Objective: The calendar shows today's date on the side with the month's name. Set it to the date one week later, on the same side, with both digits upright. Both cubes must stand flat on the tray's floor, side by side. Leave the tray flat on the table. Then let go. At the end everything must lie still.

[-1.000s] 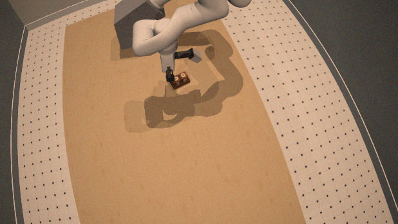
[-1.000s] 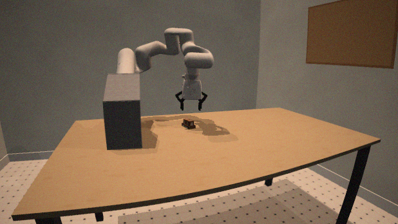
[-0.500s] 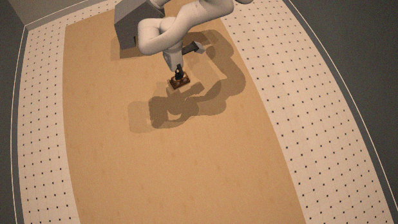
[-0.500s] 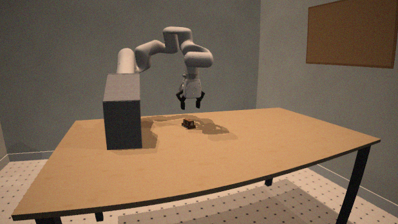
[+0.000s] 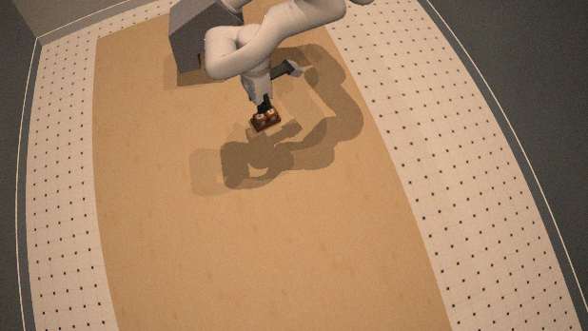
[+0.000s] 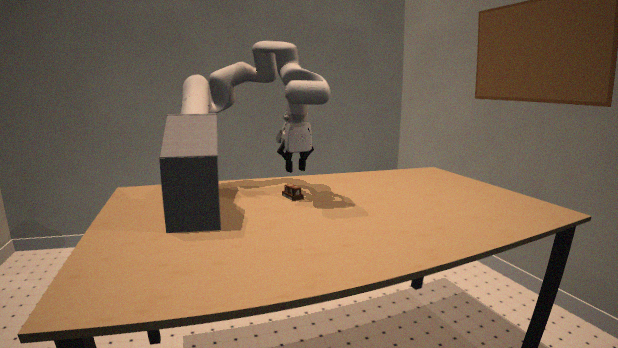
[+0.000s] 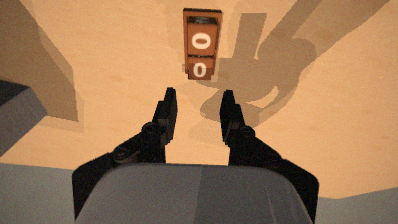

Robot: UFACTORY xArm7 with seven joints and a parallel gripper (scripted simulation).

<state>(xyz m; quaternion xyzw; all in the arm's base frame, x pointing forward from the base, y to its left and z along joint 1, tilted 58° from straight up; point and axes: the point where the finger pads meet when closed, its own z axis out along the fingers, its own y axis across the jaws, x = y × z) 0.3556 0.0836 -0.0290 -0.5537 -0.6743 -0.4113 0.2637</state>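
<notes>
The small brown calendar tray (image 5: pixel 264 118) sits flat on the wooden table with two brown cubes side by side in it. In the wrist view both cubes (image 7: pixel 201 48) show a white 0 on their top faces. The tray also shows in the exterior view (image 6: pixel 293 192). My gripper (image 7: pixel 199 99) hangs well above the table, over the tray and a little to one side, fingers pointing down. Its fingers (image 6: pixel 295 164) stand half open with nothing between them. The side with the month's name is too small to read.
A tall grey box (image 6: pixel 190 172) stands on the table to the left of the tray. The arm (image 5: pixel 257 40) reaches over the tray from the back. A brown board (image 6: pixel 546 50) hangs on the right wall.
</notes>
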